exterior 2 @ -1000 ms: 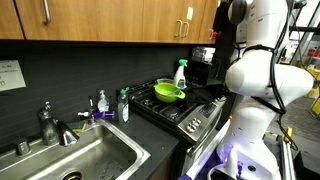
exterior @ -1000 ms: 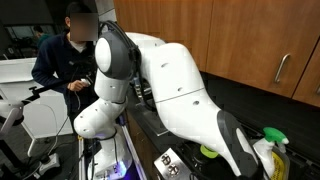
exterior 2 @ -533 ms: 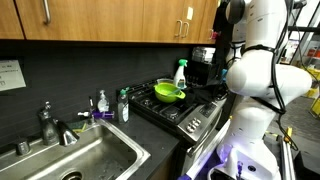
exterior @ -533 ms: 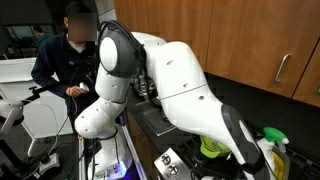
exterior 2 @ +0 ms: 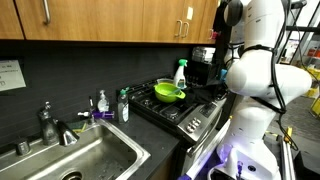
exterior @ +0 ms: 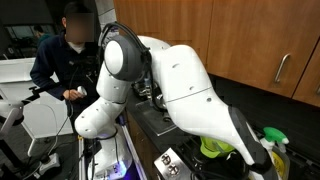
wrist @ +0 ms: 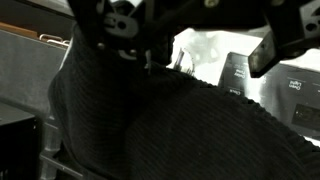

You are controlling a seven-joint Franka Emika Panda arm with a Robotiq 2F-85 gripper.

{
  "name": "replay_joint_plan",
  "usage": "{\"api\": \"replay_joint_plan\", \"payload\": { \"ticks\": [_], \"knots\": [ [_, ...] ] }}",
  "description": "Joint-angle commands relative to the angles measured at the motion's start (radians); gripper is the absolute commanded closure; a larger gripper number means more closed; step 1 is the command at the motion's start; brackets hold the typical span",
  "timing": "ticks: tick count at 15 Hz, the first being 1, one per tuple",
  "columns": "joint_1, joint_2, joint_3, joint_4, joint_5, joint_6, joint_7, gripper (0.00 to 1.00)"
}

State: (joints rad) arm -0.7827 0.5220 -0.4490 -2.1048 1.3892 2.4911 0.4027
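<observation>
In the wrist view my gripper (wrist: 200, 38) comes in from the top, jaws wide apart with nothing between the fingers (wrist: 283, 42). A dark ribbed fabric surface (wrist: 150, 130) fills the lower part of that view, close under the jaws. Behind the gap there is bright blur and a dark stove control panel. The white arm (exterior: 185, 85) fills much of both exterior views and hides the gripper there. A green bowl (exterior 2: 168, 92) sits on the black stove (exterior 2: 190, 110), with a spray bottle (exterior 2: 180, 73) just behind it. The bowl (exterior: 215, 150) shows partly behind the arm.
A steel sink (exterior 2: 85, 155) with a faucet (exterior 2: 50, 125) and two soap bottles (exterior 2: 103, 102) lies beside the stove. Wooden cabinets (exterior 2: 110, 20) hang above. A person (exterior: 65, 55) stands behind the robot base. A spray bottle (exterior: 272, 150) stands near the arm.
The arm's upper joint has turned and shifted slightly to the right in an exterior view. The bowl, bottle and gripper opening are unchanged.
</observation>
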Motion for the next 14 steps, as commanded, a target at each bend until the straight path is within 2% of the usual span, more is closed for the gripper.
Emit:
{"api": "replay_joint_plan", "payload": {
  "ticks": [1, 8, 14],
  "knots": [
    [0.000, 0.049, -0.004, 0.051, -0.047, -0.004, 0.080, 0.00],
    [-0.014, 0.119, -0.006, 0.110, -0.081, -0.010, 0.168, 0.00],
    [-0.025, 0.151, -0.003, 0.133, -0.082, -0.012, 0.194, 0.00]
  ]
}}
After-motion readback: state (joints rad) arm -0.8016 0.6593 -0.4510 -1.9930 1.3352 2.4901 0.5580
